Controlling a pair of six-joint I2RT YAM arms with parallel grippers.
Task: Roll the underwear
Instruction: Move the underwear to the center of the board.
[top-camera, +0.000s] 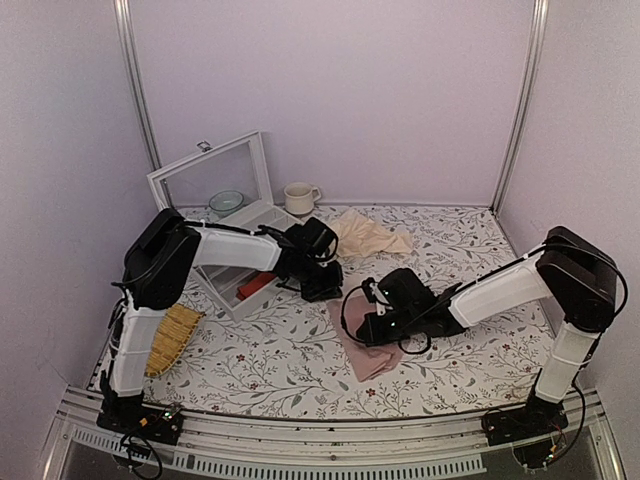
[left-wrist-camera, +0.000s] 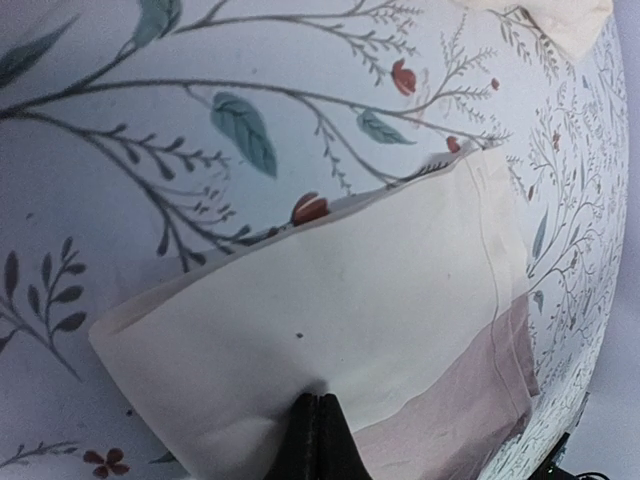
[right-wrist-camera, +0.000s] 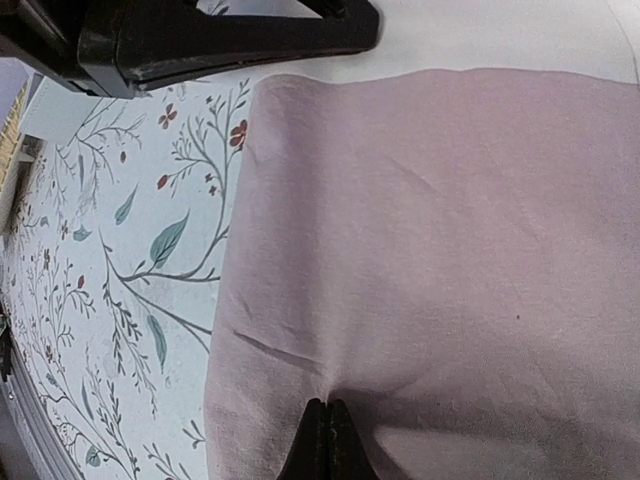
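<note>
the underwear (top-camera: 366, 352) lies flat on the counter (top-camera: 270, 375), whose white covering is printed with thin dark branches, teal leaves and small red flowers. the left claw (left-wrist-camera: 318, 418) is clenched on the underwear's cream waistband (left-wrist-camera: 350, 320) at its far end. the right claw (right-wrist-camera: 326, 425) is clenched on the pink fabric (right-wrist-camera: 450, 250) nearer the arms. a beige cloth (top-camera: 370, 236) sits crumpled well beyond the underwear, and a white-framed box (top-camera: 266, 168) stands to its far left. plain pale lilac walls (top-camera: 380, 90) close in three sides.
</note>
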